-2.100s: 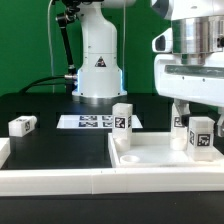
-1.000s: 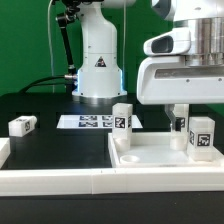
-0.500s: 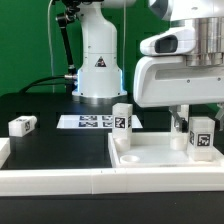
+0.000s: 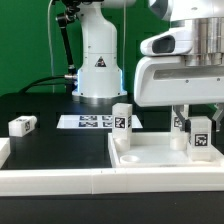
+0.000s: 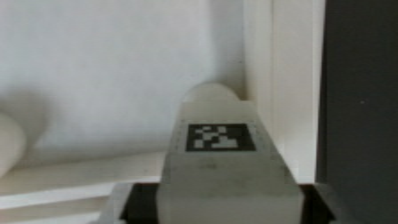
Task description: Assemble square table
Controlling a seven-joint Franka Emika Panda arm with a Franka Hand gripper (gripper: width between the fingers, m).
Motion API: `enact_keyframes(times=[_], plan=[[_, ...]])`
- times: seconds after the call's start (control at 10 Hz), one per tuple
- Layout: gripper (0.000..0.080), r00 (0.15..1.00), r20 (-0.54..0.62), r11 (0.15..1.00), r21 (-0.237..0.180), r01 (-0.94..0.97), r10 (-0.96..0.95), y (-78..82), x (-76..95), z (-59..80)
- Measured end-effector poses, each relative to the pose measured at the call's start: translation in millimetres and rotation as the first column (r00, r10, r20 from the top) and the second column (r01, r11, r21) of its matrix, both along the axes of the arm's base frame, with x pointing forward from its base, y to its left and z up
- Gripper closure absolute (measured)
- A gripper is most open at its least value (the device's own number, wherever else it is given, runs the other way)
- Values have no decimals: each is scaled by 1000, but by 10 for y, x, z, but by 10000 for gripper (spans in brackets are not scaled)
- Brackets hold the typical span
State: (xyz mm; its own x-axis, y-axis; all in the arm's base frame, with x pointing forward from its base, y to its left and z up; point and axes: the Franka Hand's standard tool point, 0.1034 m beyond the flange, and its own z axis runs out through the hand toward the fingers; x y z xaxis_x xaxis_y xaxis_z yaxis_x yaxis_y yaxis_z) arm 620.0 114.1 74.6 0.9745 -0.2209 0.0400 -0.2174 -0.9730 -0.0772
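Observation:
The white square tabletop (image 4: 150, 160) lies rim-up at the exterior view's right. One white leg (image 4: 122, 117) stands upright at its far left corner. My gripper (image 4: 198, 120) hangs over the near right corner and is shut on a second tagged leg (image 4: 200, 140), which stands upright there. In the wrist view this leg (image 5: 217, 140) fills the space between my two dark fingers (image 5: 139, 205), with the tabletop's rim (image 5: 285, 90) beside it. A loose leg (image 4: 22, 125) lies on the black table at the exterior view's left. Another tagged piece (image 4: 179, 123) shows partly behind my finger.
The long white L-shaped border wall (image 4: 60, 180) runs along the front and holds the tabletop. The marker board (image 4: 88, 122) lies flat behind, in front of the robot base (image 4: 98, 65). Cables run behind at the exterior view's left.
My gripper's hand has turned about its vertical axis over the right leg, showing a wider face now. The leg stays in its corner; its tag looks slightly turned.

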Motion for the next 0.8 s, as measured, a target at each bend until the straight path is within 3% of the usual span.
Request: enact_keyframes(times=[0.2,0.4,0.8], plan=[[511,959,-22,959,16,284,-283,14,-10,-7],[510,894,-31,894,26,447,-446,11,-5,-10],[509,669,-75,669,19,743,-740,25,-10,-16]])
